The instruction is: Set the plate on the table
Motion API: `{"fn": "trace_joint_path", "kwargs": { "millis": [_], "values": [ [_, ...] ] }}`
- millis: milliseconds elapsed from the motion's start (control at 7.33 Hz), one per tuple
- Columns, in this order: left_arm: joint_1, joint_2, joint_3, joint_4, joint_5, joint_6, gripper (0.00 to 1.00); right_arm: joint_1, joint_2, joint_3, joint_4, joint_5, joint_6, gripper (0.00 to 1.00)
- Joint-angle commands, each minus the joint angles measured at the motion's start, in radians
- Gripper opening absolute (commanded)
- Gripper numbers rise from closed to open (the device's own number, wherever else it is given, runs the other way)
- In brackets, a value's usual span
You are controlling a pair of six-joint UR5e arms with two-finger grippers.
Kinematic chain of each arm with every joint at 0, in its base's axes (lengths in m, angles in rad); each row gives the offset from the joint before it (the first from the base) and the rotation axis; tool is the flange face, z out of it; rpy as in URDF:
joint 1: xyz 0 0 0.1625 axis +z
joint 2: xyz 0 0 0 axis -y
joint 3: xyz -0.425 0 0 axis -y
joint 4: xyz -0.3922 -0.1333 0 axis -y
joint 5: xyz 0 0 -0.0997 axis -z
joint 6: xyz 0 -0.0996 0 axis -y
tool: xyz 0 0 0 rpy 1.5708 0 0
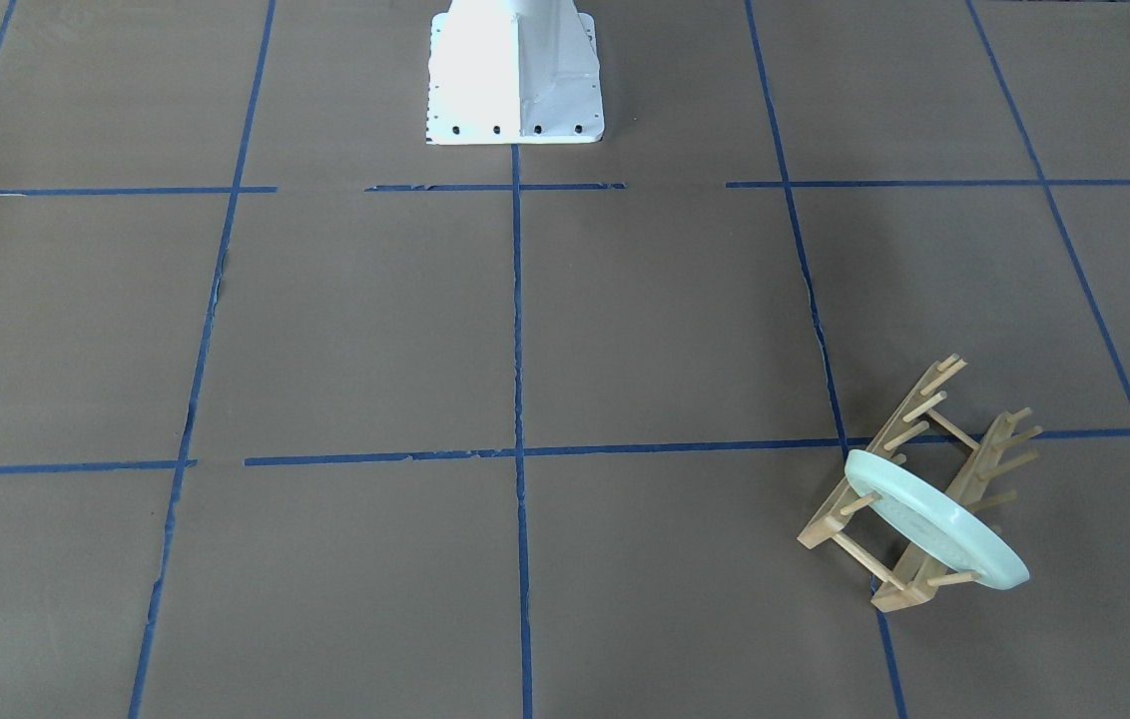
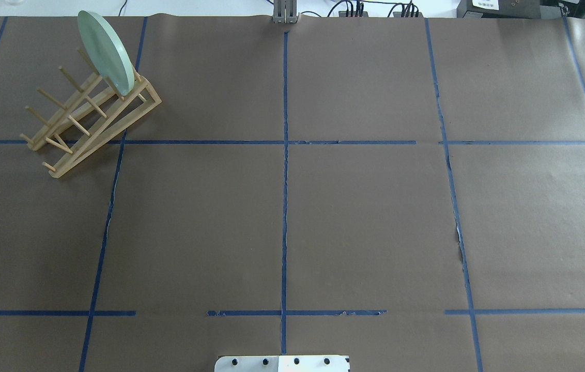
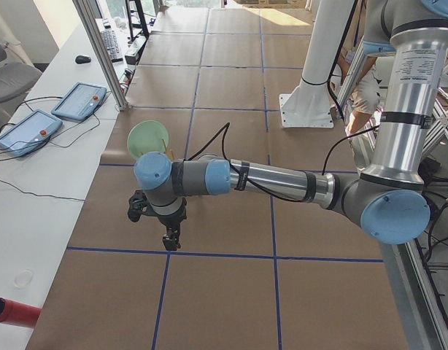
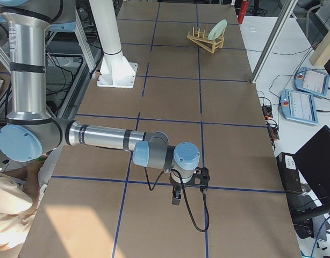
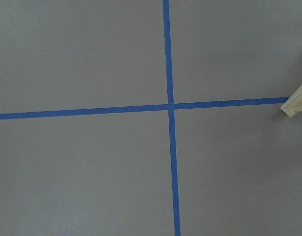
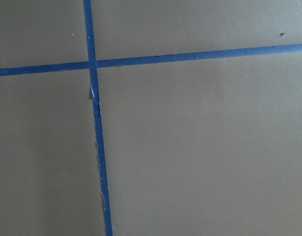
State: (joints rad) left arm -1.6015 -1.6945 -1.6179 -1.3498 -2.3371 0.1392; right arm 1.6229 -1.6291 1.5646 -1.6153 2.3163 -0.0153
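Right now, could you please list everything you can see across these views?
plate: 1, mint green, leaning on edge between the rack's pegs, at its end farthest from the robot
rack: 1, pale wood, far part of the table on the robot's left
table: 1, brown paper cover, under everything
tape lines: several, blue, a grid on the table
tablets: 2, grey with blue edges, on the white side bench
base: 1, white, middle of the robot's table edge
left gripper: 1, black, above the table close to the rack; open or shut cannot be told
right gripper: 1, black, above bare table far from the rack; open or shut cannot be told
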Motion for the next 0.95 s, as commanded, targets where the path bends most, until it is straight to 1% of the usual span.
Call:
{"fn": "trace_joint_path", "kwargs": {
  "millis": [0,273,409,545,682,818],
  "values": [
    [0.002,-0.004,-0.013,-0.005,0.001,0.002,1.00,0.000,0.000,0.000,0.000,0.000,0.000,1.00],
    [0.005,-0.020,-0.025,-0.005,0.001,0.002,1.00,0.000,0.000,0.000,0.000,0.000,0.000,1.00],
    [0.005,-0.068,-0.022,-0.020,0.011,0.000,1.00,0.000,0.000,0.000,0.000,0.000,0.000,1.00],
    [0.005,-0.147,-0.019,-0.055,0.083,0.000,1.00,0.000,0.000,0.000,0.000,0.000,0.000,1.00],
    [0.008,-0.189,-0.004,-0.198,0.131,0.000,1.00,0.000,0.000,0.000,0.000,0.000,0.000,1.00],
    [0.011,-0.186,0.004,-0.377,0.154,-0.006,1.00,0.000,0.000,0.000,0.000,0.000,0.000,1.00]
  ]
}}
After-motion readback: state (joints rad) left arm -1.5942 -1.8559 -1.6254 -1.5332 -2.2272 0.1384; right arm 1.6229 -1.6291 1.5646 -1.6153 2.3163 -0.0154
